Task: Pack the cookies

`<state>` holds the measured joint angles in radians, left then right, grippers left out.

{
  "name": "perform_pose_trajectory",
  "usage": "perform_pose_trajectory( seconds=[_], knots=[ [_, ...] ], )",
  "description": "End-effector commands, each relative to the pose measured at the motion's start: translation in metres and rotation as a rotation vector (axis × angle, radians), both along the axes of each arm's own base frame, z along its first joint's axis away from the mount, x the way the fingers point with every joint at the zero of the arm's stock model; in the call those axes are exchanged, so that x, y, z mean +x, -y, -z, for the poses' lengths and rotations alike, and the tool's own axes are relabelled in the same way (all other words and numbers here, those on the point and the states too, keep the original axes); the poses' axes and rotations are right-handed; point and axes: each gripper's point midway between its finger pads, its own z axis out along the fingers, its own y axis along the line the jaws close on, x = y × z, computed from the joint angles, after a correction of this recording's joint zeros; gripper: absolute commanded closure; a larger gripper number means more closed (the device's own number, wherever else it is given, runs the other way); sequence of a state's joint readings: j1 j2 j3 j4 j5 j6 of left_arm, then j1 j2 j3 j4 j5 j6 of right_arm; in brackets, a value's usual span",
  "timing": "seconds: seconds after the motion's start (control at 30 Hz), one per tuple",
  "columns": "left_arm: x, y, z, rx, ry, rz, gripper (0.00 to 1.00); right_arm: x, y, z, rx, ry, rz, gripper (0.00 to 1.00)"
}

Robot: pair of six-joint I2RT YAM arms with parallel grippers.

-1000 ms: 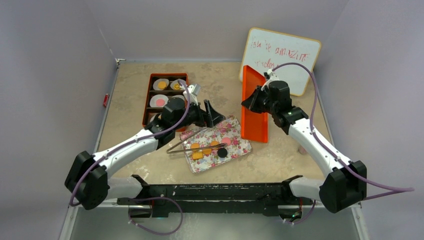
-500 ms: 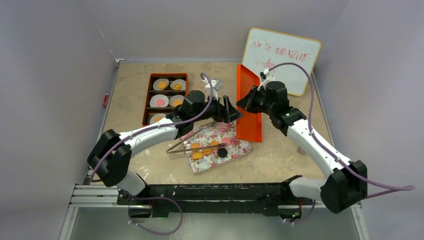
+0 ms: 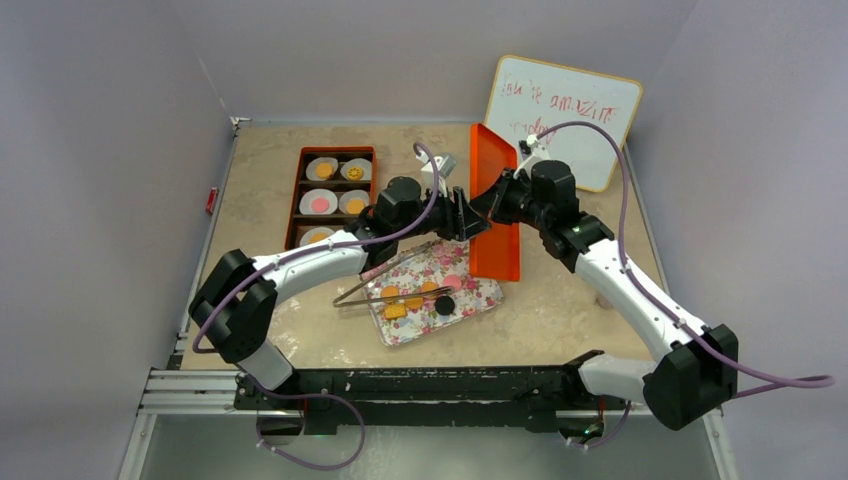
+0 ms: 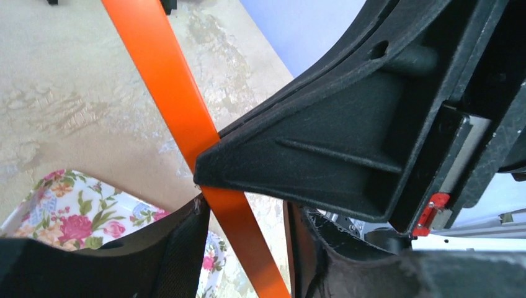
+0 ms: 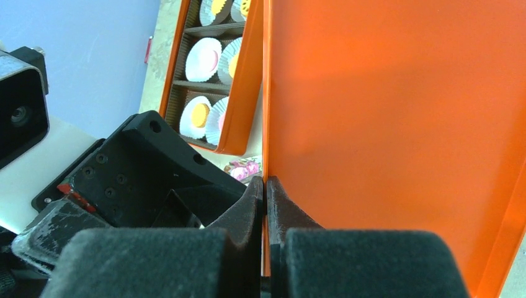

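Right gripper [image 5: 265,186] pinches the orange lid [image 5: 384,124] by its rim; left gripper [image 4: 201,189] half-open astride it. Cookies [image 3: 413,300]: light, brittle; I'd grip edges gently.

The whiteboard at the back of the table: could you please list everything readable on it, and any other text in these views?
"amazing": doubtful reading of the second word in the top red handwritten line on the whiteboard.
Rest of that line, and the line below: too blurred to read.
Elsewhere: no readable text.
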<state>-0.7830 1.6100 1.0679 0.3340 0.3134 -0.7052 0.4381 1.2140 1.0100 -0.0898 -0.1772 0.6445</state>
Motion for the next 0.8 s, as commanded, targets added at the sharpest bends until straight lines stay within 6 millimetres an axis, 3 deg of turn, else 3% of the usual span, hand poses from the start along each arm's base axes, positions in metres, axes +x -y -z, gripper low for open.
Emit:
perform_pose_trajectory(
  seconds=[0.0, 0.2, 0.27, 0.57, 0.77],
  knots=[
    [0.008, 0.011, -0.029, -0.056, 0.097, 0.008, 0.60, 0.004, -0.012, -0.067, 0.090, 0.176, -0.035, 1.00],
    [0.011, 0.006, -0.041, -0.067, 0.130, -0.020, 0.93, 0.004, -0.012, -0.079, 0.089, 0.228, -0.041, 1.00],
    [0.011, 0.002, -0.045, -0.068, 0.140, -0.043, 0.97, 0.004, -0.010, -0.083, 0.082, 0.256, -0.041, 0.96],
    [0.023, -0.029, -0.062, -0.035, 0.199, -0.205, 1.00, 0.000, -0.001, -0.103, 0.024, 0.364, -0.046, 0.56],
    [0.029, -0.046, -0.071, 0.016, 0.261, -0.277, 1.00, 0.004, 0.000, -0.106, 0.016, 0.334, -0.029, 0.41]
  ],
)
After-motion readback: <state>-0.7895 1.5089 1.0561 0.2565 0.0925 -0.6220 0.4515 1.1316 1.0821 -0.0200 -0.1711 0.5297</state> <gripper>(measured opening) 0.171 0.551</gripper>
